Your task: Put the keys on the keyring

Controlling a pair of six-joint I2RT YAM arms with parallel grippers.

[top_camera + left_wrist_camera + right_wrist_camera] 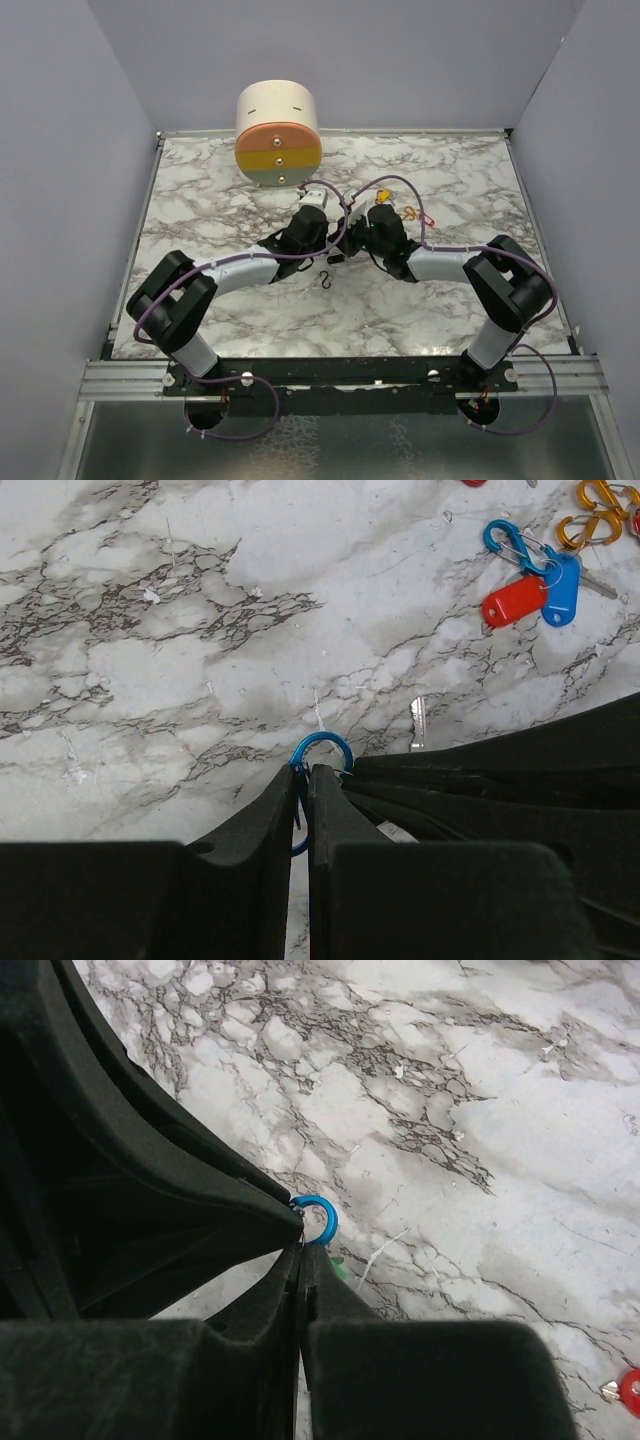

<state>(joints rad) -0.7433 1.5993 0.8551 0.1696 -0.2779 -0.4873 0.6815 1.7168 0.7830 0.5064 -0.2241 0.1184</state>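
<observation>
A blue keyring loop (322,748) hangs just above the marble, and my left gripper (305,770) is shut on it. My right gripper (301,1245) is shut, its tips touching the same loop (324,1216). A sliver of green (339,1268) peeks out beside its right finger; whether it is gripped is unclear. A metal key blade (418,720) shows at the edge of the right gripper's fingers (470,780). A red key (512,601) and a blue key (562,598) lie on the table, hooked to another blue clip (508,540). From above, both grippers meet at mid-table (346,235).
Orange clips (592,518) lie beyond the red and blue keys. A black clip (325,280) rests on the marble table (220,200) near the arms. A cream cylinder (277,135) with a pink, yellow and green face stands at the back edge. Small keys and clips (412,212) lie right of centre.
</observation>
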